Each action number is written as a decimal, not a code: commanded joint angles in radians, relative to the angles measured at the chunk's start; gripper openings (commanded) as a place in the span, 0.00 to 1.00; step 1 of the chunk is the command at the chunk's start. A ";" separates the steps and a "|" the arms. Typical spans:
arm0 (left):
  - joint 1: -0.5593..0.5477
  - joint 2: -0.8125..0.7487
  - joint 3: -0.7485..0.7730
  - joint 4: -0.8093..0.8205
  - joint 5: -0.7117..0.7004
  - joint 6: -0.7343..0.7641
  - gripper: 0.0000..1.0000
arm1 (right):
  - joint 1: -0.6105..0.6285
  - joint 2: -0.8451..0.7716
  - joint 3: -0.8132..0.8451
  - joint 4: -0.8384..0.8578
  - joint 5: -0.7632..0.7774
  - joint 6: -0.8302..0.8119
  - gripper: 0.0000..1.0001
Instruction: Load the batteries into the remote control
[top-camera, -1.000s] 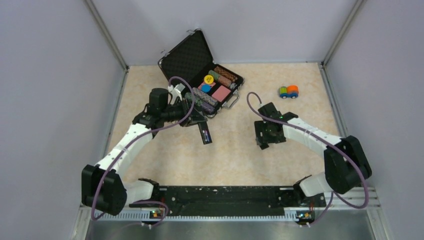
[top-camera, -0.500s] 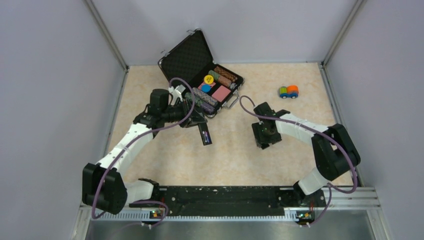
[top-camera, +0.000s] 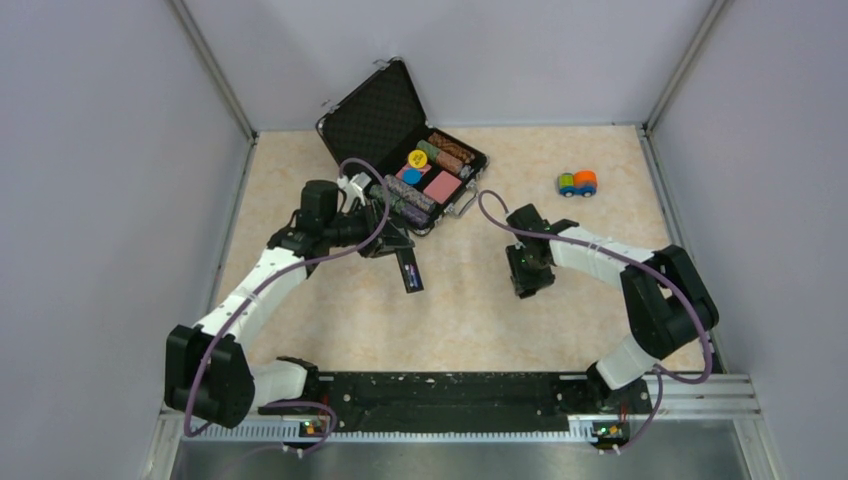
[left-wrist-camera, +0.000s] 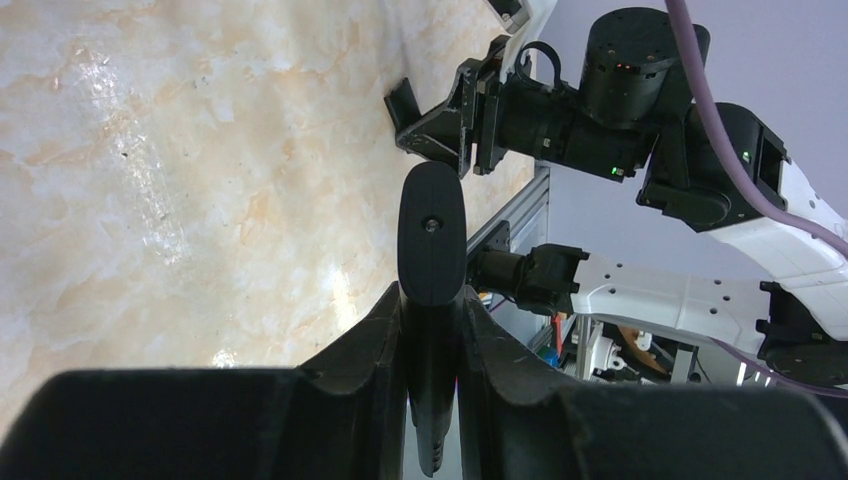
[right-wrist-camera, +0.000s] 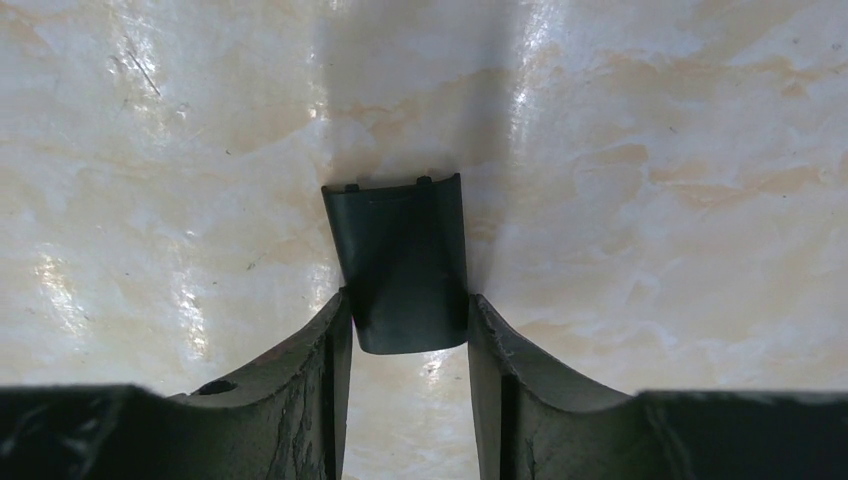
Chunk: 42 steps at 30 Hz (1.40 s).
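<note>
site: robot lab test cell | table (top-camera: 470, 320): beige marble-look top, was boxed in by plain grey wall panels (top-camera: 100, 150) on three sides | aluminium posts (top-camera: 215, 72) stood at table's far corners | black mounting rail (top-camera: 450, 385) plus slotted aluminium extrusion (top-camera: 450, 427) ran along table's near edge

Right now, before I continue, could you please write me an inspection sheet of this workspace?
Surface: beige marbled table, glossy reflections.
Job's things: remote control held by left gripper; battery cover held by right gripper; batteries too small to tell.
Clutter: open poker chip case, toy car, both at the far side.
Grippers: both jaws closed on their items.
Cables: purple cables loop along both arms.
Surroundings: grey walls, aluminium rail at near edge; nothing else seen.
</note>
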 joint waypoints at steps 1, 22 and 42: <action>0.005 -0.002 -0.028 0.078 0.038 -0.013 0.00 | -0.003 -0.017 0.001 0.035 -0.068 0.033 0.26; -0.185 -0.109 -0.179 0.504 -0.274 0.003 0.00 | 0.377 -0.575 -0.034 0.299 -0.183 0.087 0.24; -0.357 -0.227 -0.243 0.570 -0.543 0.159 0.00 | 0.554 -0.437 0.083 0.295 0.015 0.023 0.23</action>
